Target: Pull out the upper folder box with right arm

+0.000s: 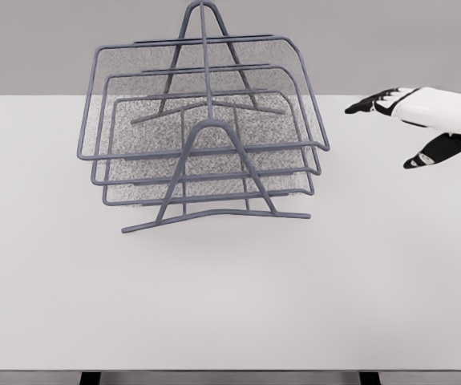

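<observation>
A grey wire-mesh folder rack (202, 136) with three stacked trays stands on the white table (230, 305), left of centre at the back. Its upper tray (202, 148) is the widest, and its front rim hangs over the two lower trays. An A-shaped wire frame (210, 172) holds the trays at the front and at the back. My right hand (402, 128) hovers to the right of the rack, roughly level with the upper tray and well apart from it. Its fingers (366, 105) stretch out toward the rack and the thumb points down; it holds nothing.
The table's front edge (230, 371) runs along the bottom of the view, with dark legs showing beneath it. A plain grey wall lies behind the table.
</observation>
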Robot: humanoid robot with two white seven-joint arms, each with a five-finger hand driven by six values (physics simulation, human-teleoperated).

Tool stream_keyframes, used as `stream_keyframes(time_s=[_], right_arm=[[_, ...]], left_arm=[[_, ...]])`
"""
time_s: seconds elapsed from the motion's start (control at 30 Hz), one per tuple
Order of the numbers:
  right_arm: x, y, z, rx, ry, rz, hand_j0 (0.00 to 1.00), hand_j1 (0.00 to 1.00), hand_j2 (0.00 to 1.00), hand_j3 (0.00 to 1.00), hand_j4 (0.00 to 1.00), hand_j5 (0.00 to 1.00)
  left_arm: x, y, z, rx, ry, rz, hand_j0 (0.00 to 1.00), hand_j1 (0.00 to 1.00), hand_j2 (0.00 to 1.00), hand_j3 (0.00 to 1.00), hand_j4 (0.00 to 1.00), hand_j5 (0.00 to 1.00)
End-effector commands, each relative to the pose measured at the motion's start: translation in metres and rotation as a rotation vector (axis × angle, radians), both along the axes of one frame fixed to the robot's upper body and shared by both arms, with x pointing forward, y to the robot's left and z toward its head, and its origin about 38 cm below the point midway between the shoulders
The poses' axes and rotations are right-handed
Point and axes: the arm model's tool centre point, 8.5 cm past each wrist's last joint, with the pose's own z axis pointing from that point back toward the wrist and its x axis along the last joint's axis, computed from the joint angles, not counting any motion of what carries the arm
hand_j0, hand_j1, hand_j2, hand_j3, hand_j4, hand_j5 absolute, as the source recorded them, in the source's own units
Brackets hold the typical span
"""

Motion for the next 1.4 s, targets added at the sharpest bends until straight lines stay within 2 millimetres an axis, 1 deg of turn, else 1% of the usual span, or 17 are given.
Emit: stream_keyframes(time_s=[0.0,0.03,0.07,0.17,0.23,0.3,0.37,0.4,0.5,0.53,0.6,0.7,0.8,0.93,1.13,1.27,1.37], right_arm=[[0.002,0.0,-0.005,0.001,0.007,0.003,1.0,1.0,1.0,1.0,1.0,1.0],[0.027,0.012,-0.029,-0.029,-0.016,-0.032,1.0,1.0,1.0,1.0,1.0,1.0],[0.034,0.015,-0.04,-0.07,-0.023,-0.041,1.0,1.0,1.0,1.0,1.0,1.0],[0.036,0.05,-0.038,-0.025,-0.049,0.042,1.0,1.0,1.0,1.0,1.0,1.0],[0.068,0.076,-0.053,-0.044,-0.003,0.084,1.0,1.0,1.0,1.0,1.0,1.0],[0.067,0.086,-0.045,-0.041,-0.025,0.111,1.0,1.0,1.0,1.0,1.0,1.0],[0.065,0.095,-0.054,-0.043,-0.008,0.133,1.0,1.0,1.0,1.0,1.0,1.0],[0.058,0.08,-0.044,-0.076,-0.029,0.128,1.0,1.0,1.0,1.0,1.0,1.0],[0.051,0.071,-0.037,-0.102,-0.046,0.13,1.0,1.0,1.0,1.0,1.0,1.0],[0.045,0.056,-0.033,-0.133,-0.05,0.113,1.0,1.0,1.0,1.0,1.0,1.0],[0.042,0.045,-0.031,-0.153,-0.049,0.099,1.0,1.0,1.0,1.0,1.0,1.0],[0.032,0.009,-0.02,-0.194,-0.047,0.071,1.0,1.0,1.0,1.0,1.0,1.0],[0.028,-0.003,-0.015,-0.204,-0.048,0.069,1.0,1.0,1.0,1.0,1.0,1.0],[0.023,-0.002,-0.011,-0.194,-0.049,0.082,1.0,1.0,1.0,1.0,1.0,1.0],[-0.009,-0.065,-0.002,-0.245,-0.003,0.048,1.0,1.0,1.0,1.0,1.0,1.0],[-0.016,-0.079,-0.001,-0.269,0.011,0.024,1.0,1.0,1.0,1.0,1.0,1.0],[-0.021,-0.096,0.014,-0.245,0.009,-0.019,1.0,1.0,1.0,1.0,1.0,1.0]], left_arm=[[0.0,0.0,0.0,0.0,0.0,0.001,1.0,1.0,1.0,1.0,1.0,1.0],[0.0,0.0,0.0,0.0,0.0,0.001,1.0,1.0,1.0,1.0,1.0,1.0],[0.0,0.0,0.0,0.0,0.0,0.001,1.0,1.0,1.0,1.0,1.0,1.0],[0.0,0.0,0.0,0.0,0.0,-0.001,1.0,1.0,1.0,1.0,1.0,1.0],[0.0,0.0,0.0,0.0,0.0,-0.001,1.0,1.0,1.0,1.0,1.0,1.0],[0.0,0.0,0.0,0.0,0.0,-0.001,1.0,1.0,1.0,1.0,1.0,1.0],[0.0,0.0,0.0,0.0,0.0,-0.001,1.0,1.0,1.0,1.0,1.0,1.0],[0.0,0.0,0.0,0.001,0.0,-0.001,1.0,1.0,1.0,1.0,1.0,1.0],[0.0,0.0,0.0,0.001,0.0,-0.001,1.0,1.0,1.0,1.0,1.0,1.0],[0.0,0.0,0.0,0.0,0.0,-0.001,1.0,1.0,1.0,1.0,1.0,1.0],[0.002,0.0,0.0,0.0,-0.003,-0.001,1.0,1.0,1.0,1.0,1.0,1.0],[0.0,0.0,0.0,0.0,0.0,0.001,1.0,1.0,1.0,1.0,1.0,1.0],[0.0,0.0,0.0,0.0,0.0,-0.001,1.0,1.0,1.0,1.0,1.0,1.0],[0.0,0.0,0.0,0.0,0.0,0.001,1.0,1.0,1.0,1.0,1.0,1.0],[0.0,0.0,0.0,0.0,0.0,-0.001,1.0,1.0,1.0,1.0,1.0,1.0],[0.0,0.0,0.0,0.001,0.0,-0.001,1.0,1.0,1.0,1.0,1.0,1.0],[0.0,0.0,0.0,0.001,0.0,-0.001,1.0,1.0,1.0,1.0,1.0,1.0]])
